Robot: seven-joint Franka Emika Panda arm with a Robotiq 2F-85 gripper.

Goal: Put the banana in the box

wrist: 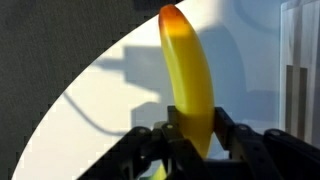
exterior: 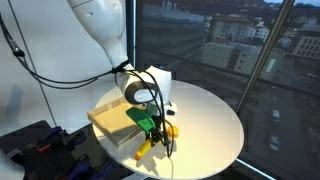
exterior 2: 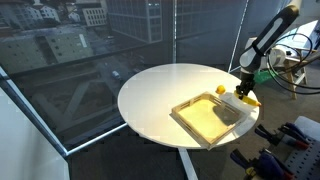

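We saw the Robotiq gripper point(wrist: 195, 138) clenched on the banana point(wrist: 188, 70) in the wrist view. Its dark fingers point(wrist: 232, 135) pressed the fruit from both sides near one end. The rest of the yellow body ran up through the middle of the frame to an orange-tinted tip. Behind the banana we saw the white round table point(wrist: 100, 90), crossed by soft shadows, with dark ground past its curved rim. Part of the box showed at the right edge of that view. In an exterior view the gripper point(exterior 2: 243, 92) hung low at the end of the arm, over the side of the table point(exterior 2: 150, 95) nearest the robot. The banana point(exterior 2: 247, 99) showed there as a yellow patch right under it, just beside a corner of the light tan box point(exterior 2: 190, 118). We could not tell from there whether the fruit touched the tabletop or the box wall. The box itself lay flat on the table, shallow and low-walled, its interior bare where we could see it. In an exterior view a small yellow-orange fruit point(exterior: 171, 128) lay near the gripper point(exterior: 150, 125), on the side away from the box point(exterior: 108, 120). Black cables looped down from the white arm point(exterior: 100, 25) towards the wrist. Beyond the glass wall, city buildings point(exterior 2: 60, 20) stood far below.
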